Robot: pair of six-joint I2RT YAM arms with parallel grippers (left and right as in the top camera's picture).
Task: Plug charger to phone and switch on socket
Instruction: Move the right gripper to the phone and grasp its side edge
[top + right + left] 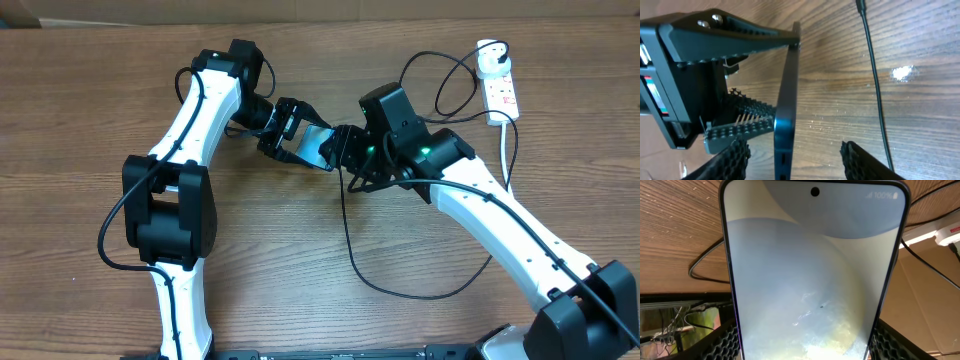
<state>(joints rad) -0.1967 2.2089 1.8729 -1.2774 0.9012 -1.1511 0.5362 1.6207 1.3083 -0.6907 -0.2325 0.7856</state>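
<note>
We see the left gripper [297, 138] clamped on the phone [318, 145], holding it raised over the middle of the desk [90, 90] with the screen toward its own camera. The right gripper [347, 150] is open and empty, its fingers [866, 161] on either side of the phone's free end and clear of it. The charger [350, 250] is not in hand. Its cable loops across the desk toward the near edge, and its connector tip [860, 6] lies loose on the wood near the phone. Its white plug [489, 62] sits at the socket [500, 92] in the far right corner. Our worry is that the right jaws, closing on the phone to take it over, twist it in the left grip or pull it free. We also judge that the right arm could snag the slack loop and drag the tip away, or tug the plug out of the socket
</note>
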